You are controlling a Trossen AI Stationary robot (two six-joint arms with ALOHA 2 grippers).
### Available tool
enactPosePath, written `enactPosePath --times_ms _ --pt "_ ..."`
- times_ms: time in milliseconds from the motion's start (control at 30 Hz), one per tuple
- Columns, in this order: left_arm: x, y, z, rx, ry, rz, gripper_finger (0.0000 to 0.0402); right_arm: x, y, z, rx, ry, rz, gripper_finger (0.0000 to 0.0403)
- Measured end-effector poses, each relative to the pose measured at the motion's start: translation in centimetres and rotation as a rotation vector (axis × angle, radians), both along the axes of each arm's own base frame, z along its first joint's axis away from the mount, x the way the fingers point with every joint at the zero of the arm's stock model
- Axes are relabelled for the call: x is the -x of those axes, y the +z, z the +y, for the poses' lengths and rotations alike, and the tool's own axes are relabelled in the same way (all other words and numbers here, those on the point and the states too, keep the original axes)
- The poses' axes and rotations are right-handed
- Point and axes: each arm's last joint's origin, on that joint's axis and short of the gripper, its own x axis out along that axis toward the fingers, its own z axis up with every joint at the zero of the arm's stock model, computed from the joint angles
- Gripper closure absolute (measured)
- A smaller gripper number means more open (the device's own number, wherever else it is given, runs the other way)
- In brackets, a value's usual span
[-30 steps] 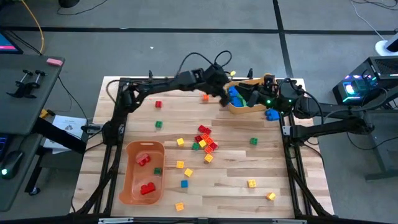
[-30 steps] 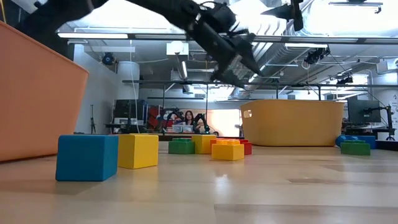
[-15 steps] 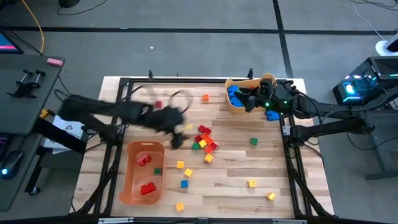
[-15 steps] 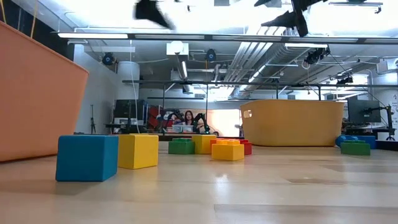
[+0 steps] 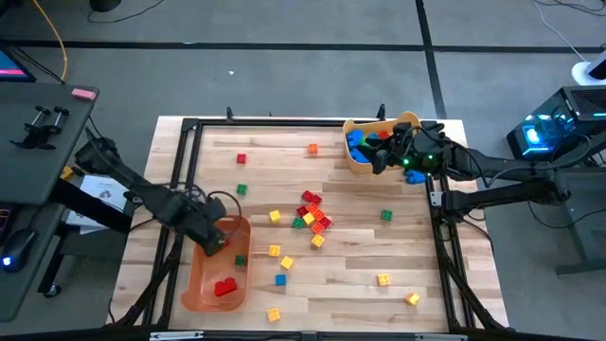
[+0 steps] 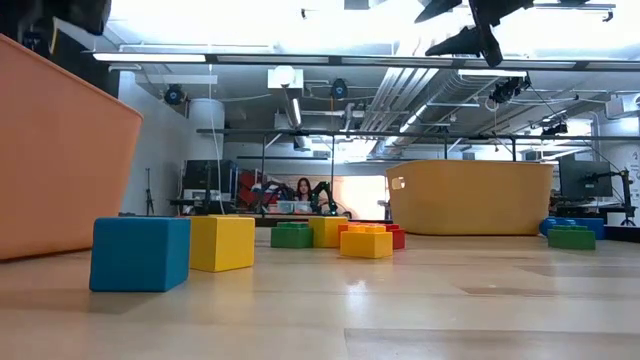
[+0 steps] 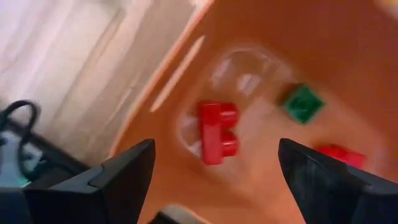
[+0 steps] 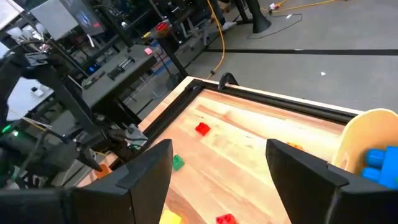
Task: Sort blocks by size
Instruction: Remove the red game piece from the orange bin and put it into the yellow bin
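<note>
High view, no writing, scattered blocks

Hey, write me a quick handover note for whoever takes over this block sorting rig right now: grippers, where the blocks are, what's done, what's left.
Left gripper: open and empty, hanging over the orange bin at the table's front left.
Right gripper: open and empty, at the tan bin at the back right.
Done: orange bin holds red bricks and a small green block; tan bin holds blue blocks.
Left: a mixed cluster of red, yellow, orange and green mid-table, plus strays all round it, such as the yellow ones front right and a blue brick lying just outside the tan bin.
</note>
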Motion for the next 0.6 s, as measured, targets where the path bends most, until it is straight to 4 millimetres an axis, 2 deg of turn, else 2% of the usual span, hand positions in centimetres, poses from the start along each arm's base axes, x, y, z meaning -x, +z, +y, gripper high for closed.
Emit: enactPosePath --times_ms 67,267,367,600 --pt "-0.7 -0.8 -0.3 -0.006 0.006 0.043 0.0078 0.0 0.0 0.0 0.002 -0.008 0.001 0.0147" --pt "-2.8 -3.0 -1.7 0.139 0.111 0.171 0.0078 0.0 0.0 -0.1 0.005 -0.023 0.0 0.0147" --pt "-3.1 -4.3 -2.0 0.116 0.168 0.27 0.0078 0.1 0.0 -0.1 -0.005 -0.047 -0.008 0.0147" --pt "-4.8 -6.9 -2.4 0.026 0.087 0.311 0.0078 0.1 0.0 -0.1 -0.026 -0.065 -0.022 0.0147"
